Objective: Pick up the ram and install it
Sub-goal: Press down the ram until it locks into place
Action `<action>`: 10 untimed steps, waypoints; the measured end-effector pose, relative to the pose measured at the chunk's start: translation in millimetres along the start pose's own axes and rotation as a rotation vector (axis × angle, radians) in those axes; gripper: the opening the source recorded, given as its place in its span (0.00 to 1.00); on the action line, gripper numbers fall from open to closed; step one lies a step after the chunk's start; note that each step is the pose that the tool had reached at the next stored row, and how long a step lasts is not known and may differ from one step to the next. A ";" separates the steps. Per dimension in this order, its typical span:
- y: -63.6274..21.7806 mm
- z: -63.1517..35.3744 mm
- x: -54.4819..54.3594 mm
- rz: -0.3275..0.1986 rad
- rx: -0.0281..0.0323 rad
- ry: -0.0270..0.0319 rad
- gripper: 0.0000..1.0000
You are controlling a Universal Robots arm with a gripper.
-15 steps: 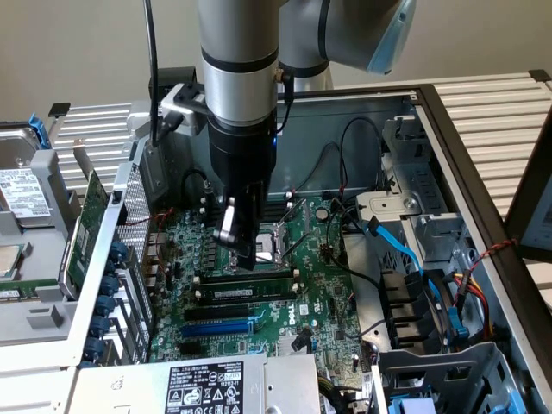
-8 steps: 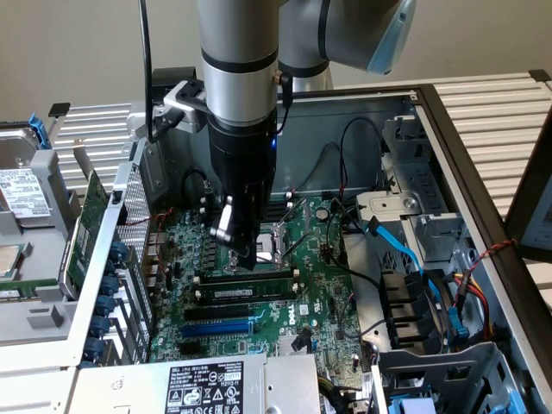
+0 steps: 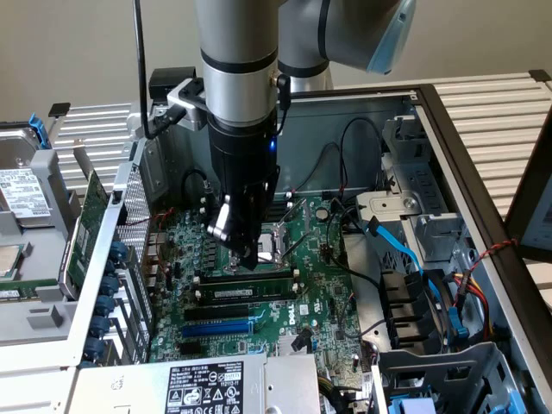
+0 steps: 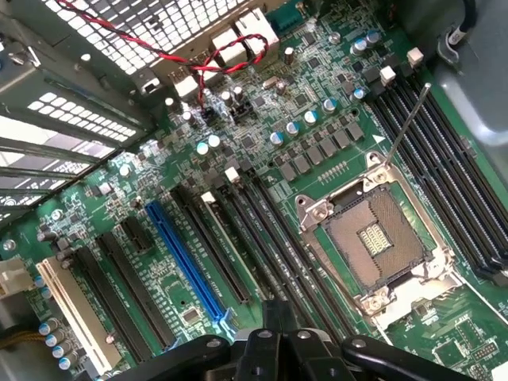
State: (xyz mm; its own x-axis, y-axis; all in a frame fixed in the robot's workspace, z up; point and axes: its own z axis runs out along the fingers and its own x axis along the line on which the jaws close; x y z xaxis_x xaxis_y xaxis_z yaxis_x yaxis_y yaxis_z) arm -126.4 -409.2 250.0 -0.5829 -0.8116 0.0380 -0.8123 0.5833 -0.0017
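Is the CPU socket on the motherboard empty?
Yes: the wrist view shows the CPU socket bare, its contact field exposed inside the metal frame, with no processor or cooler on it.

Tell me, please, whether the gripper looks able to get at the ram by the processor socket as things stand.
Probably yes. The gripper hangs just above the ram with nothing between them, and the black cables lie off to the exterior view's right. Being shut, it could touch the ram but not grasp it.
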 end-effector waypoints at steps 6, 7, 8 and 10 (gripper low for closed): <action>0.0 1.5 -0.1 0.056 0.0269 -0.0187 0.10; 0.0 1.7 -0.1 0.065 0.0314 -0.0219 0.10; 0.0 2.0 -0.1 0.075 0.0364 -0.0253 0.10; 0.0 2.5 -0.1 0.093 0.0450 -0.0315 0.10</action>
State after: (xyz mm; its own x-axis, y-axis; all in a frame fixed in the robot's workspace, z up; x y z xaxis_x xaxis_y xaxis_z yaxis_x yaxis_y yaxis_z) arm -126.4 -409.2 247.5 -0.6556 -0.7551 0.0041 -0.7544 0.6546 -0.0486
